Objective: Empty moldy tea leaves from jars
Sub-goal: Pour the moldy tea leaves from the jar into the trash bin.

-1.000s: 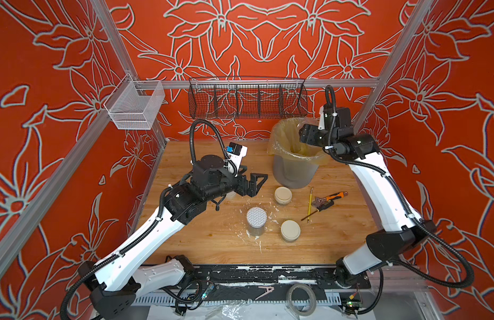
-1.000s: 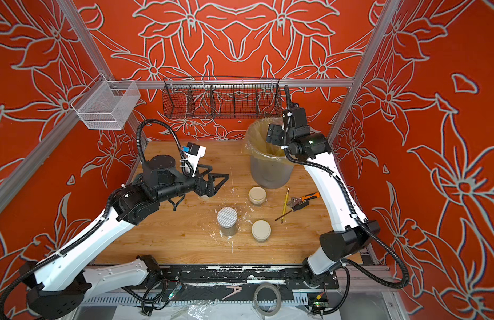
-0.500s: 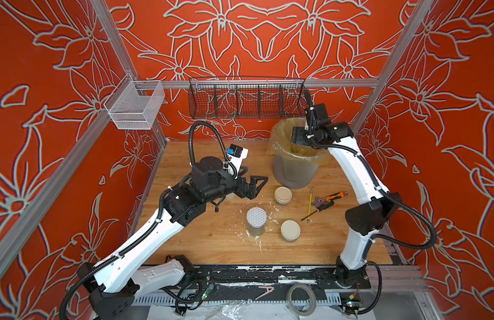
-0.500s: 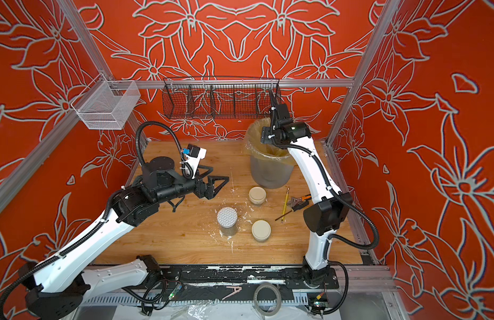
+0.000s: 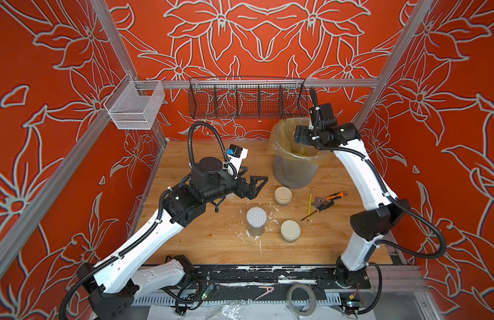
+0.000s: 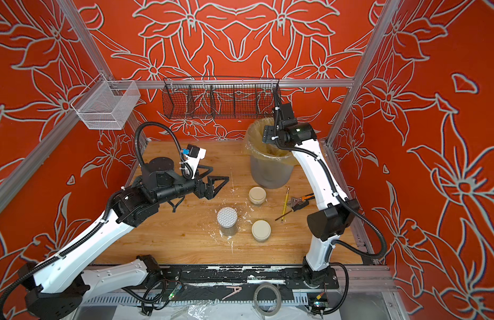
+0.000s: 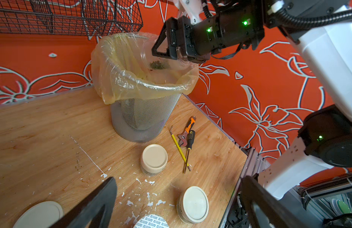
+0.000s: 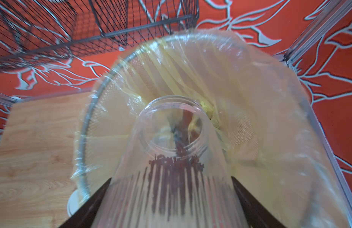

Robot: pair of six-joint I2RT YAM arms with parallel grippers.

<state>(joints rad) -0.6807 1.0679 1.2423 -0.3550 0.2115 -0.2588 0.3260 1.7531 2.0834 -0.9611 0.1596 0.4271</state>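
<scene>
My right gripper (image 8: 171,178) is shut on an open clear jar (image 8: 171,126), tilted mouth-down over the lined grey bin (image 5: 293,171). Dark tea leaves (image 8: 175,169) slide toward its mouth. The left wrist view shows that jar (image 7: 167,63) and its leaves (image 7: 157,65) above the bin's liner. In both top views three lidded jars stand on the table: one with a dotted white lid (image 5: 256,221), two with cream lids (image 5: 282,195) (image 5: 290,230). My left gripper (image 5: 252,177) hovers open and empty to their left. A loose cream lid (image 7: 39,215) lies beneath it.
A wrench and screwdriver (image 5: 327,198) and a yellow pencil (image 5: 310,205) lie right of the jars. White flakes (image 5: 268,219) are scattered around the jars. A black wire basket (image 5: 247,101) hangs on the back rail, a white mesh basket (image 5: 135,109) at left.
The right arm's elbow has swung and its wrist has turned, while the jar stays over the bin. The left arm has barely shifted.
</scene>
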